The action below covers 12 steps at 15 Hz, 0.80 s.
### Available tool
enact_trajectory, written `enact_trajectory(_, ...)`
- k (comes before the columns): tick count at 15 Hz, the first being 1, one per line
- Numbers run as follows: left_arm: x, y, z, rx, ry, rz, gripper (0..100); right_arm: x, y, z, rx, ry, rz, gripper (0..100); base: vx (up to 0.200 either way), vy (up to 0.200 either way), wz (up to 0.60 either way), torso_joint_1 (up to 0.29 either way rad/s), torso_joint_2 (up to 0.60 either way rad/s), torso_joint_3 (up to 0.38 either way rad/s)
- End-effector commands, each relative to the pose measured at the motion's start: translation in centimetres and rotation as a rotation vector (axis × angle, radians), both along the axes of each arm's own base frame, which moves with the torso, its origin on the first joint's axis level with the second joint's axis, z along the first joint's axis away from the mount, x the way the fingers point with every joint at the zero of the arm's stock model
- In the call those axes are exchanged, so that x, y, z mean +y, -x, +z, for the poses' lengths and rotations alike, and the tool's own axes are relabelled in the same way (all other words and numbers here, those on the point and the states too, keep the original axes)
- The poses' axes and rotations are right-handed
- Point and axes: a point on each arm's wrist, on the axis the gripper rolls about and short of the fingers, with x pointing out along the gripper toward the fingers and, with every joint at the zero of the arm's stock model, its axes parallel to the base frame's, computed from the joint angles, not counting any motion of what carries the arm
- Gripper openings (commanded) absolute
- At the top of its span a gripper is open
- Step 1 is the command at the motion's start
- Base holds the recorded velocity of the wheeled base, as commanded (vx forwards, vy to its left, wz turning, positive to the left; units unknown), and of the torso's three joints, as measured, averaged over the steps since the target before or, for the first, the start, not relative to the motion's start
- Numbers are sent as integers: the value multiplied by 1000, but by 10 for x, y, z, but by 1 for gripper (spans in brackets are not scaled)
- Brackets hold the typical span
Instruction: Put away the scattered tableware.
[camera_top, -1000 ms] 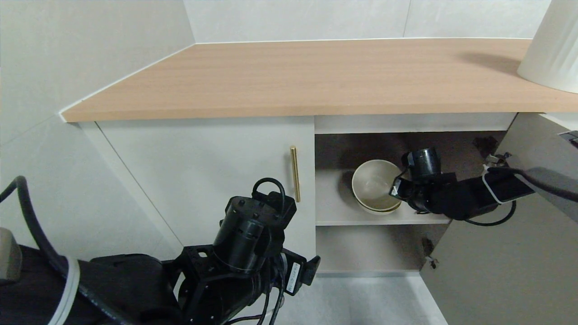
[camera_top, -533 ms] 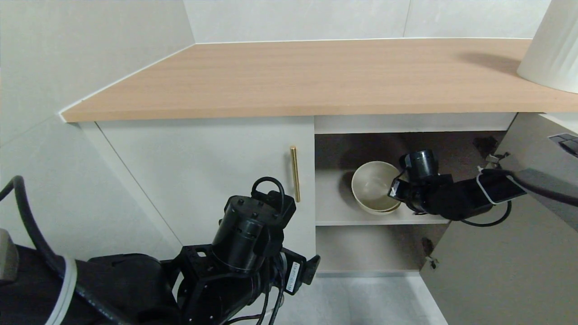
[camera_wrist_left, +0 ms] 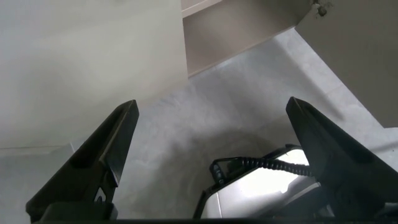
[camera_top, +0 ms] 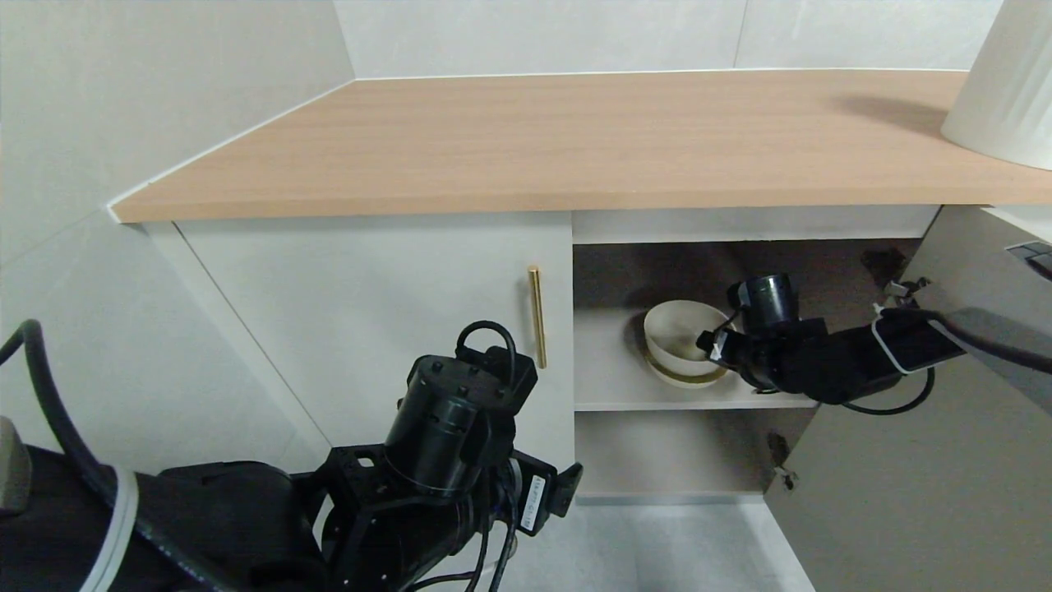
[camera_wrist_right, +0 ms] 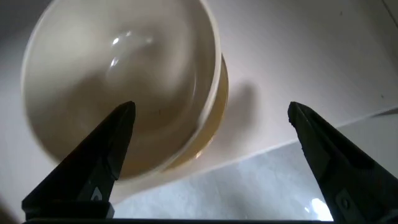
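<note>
Cream bowl (camera_top: 678,333) sits nested in a second bowl (camera_wrist_right: 219,93) on the cupboard shelf (camera_top: 608,370), directly ahead of the right claw (camera_top: 708,344), fingers spread wide, holding nothing. Versus 1.0 s ago: top bowl has dropped from a steep tilt to nearly level.

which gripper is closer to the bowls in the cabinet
Right. The right gripper sits open inside the cabinet, just beside the stacked bowls on the shelf. The left gripper hangs low outside the closed door, above the floor, far from them.
</note>
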Motion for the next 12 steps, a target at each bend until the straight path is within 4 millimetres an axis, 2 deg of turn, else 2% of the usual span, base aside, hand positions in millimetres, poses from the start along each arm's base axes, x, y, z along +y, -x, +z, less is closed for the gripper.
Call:
enact_trajectory(1, 7, -1, 10, -25, 27, 32, 100, -1, 18, 19, -14, -7, 25, 100, 0, 0, 0, 0, 0, 0)
enact_trajectory(2, 16, -1, 20, -50, 52, 61, 100, -1, 35, 32, -12, -18, 63, 100, 0, 0, 0, 0, 0, 0)
enact_trajectory(4, 49, 6, 45, -104, 112, 120, 100, -3, 89, 69, 4, -21, 198, 100, 0, 0, 0, 0, 0, 0)
enact_trajectory(5, 65, 17, 52, -123, 130, 133, 100, -7, 118, 81, 29, -18, 243, 100, 0, 0, 0, 0, 0, 0)
enact_trajectory(6, 76, 28, 61, -149, 161, 134, 100, -11, 144, 82, 78, -12, 280, 100, 0, 0, 0, 0, 0, 0)
enact_trajectory(8, 93, 47, 58, -155, 156, 135, 100, -21, 175, 82, 100, -14, 317, 100, 0, 0, 0, 0, 0, 0)
enact_trajectory(10, 111, 50, 50, -146, 140, 195, 100, -22, 198, 79, 120, 44, 389, 100, 0, 0, 0, 0, 0, 0)
enact_trajectory(11, 114, 50, 48, -141, 137, 207, 100, -23, 204, 78, 126, 70, 410, 100, 0, 0, 0, 0, 0, 0)
enact_trajectory(12, 118, 53, 43, -131, 125, 219, 100, -28, 221, 79, 115, 89, 448, 100, 0, 0, 0, 0, 0, 0)
